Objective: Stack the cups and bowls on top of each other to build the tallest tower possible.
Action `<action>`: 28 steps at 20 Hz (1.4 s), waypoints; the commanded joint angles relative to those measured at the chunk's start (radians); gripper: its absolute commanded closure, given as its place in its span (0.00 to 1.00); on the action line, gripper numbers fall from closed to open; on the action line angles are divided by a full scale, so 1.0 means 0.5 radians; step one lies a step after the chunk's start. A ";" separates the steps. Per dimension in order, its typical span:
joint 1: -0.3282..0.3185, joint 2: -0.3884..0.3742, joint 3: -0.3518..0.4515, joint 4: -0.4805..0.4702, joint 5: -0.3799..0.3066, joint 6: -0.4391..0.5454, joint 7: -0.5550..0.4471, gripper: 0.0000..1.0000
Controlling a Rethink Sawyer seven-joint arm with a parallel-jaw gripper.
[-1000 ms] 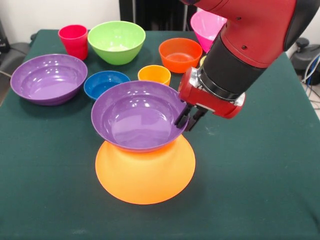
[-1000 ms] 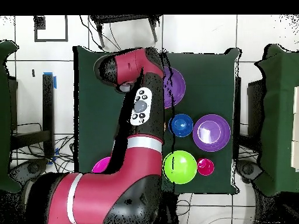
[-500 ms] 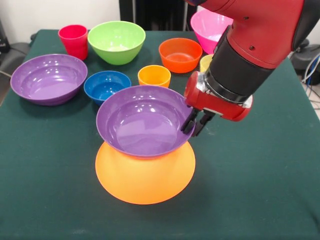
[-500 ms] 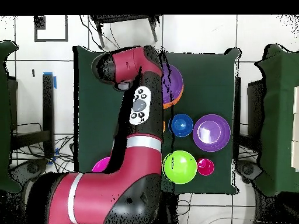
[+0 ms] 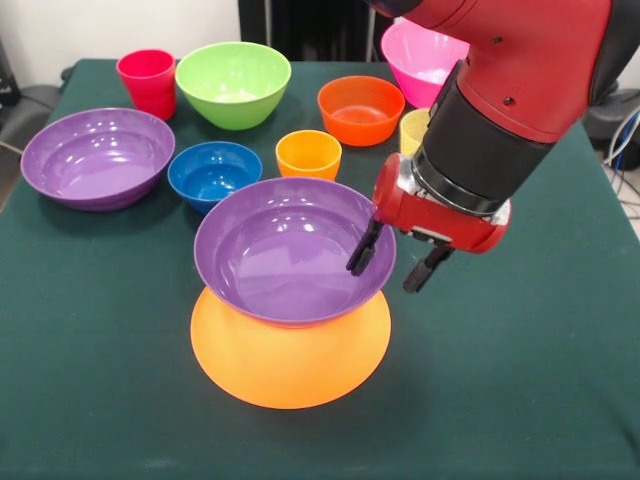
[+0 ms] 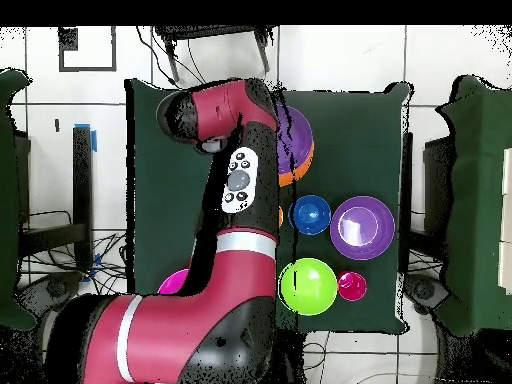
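Note:
A wide purple bowl (image 5: 280, 255) sits upright on an upturned yellow-orange bowl (image 5: 290, 355) near the table's front; this is the tower. My gripper (image 5: 393, 262) is open at the purple bowl's right rim, one finger inside the bowl and one outside, holding nothing. In the overhead view my arm hides the gripper; only an edge of the stacked purple bowl (image 6: 300, 135) shows. Behind stand a second purple bowl (image 5: 97, 155), blue bowl (image 5: 212, 170), orange cup (image 5: 308, 153), green bowl (image 5: 233, 82), red-pink cup (image 5: 147, 82), orange-red bowl (image 5: 359, 108), pink bowl (image 5: 425, 55) and yellow cup (image 5: 412, 128), partly hidden by my arm.
The dark green table (image 5: 520, 380) ends at the front edge. In the overhead view the blue bowl (image 6: 310, 213), purple bowl (image 6: 361, 226), green bowl (image 6: 307, 285) and red-pink cup (image 6: 351, 286) lie right of my arm.
My gripper has opened and let go of the purple bowl's rim. The bowl moved slightly right and down and now rests on the yellow-orange bowl.

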 commanded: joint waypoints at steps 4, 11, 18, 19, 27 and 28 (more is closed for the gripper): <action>0.044 -0.009 0.197 0.117 -0.169 -0.094 -0.548 0.00; 0.048 -0.148 0.181 0.345 -0.116 -0.024 -0.507 0.00; 0.070 -0.358 0.135 0.628 -0.154 -0.171 -0.398 0.00; 0.068 -0.391 0.135 0.695 -0.159 -0.219 -0.366 0.00; 0.048 -0.615 0.190 1.303 -0.081 -0.628 -0.037 0.00; 0.047 -0.638 0.195 1.368 -0.065 -0.650 -0.010 0.00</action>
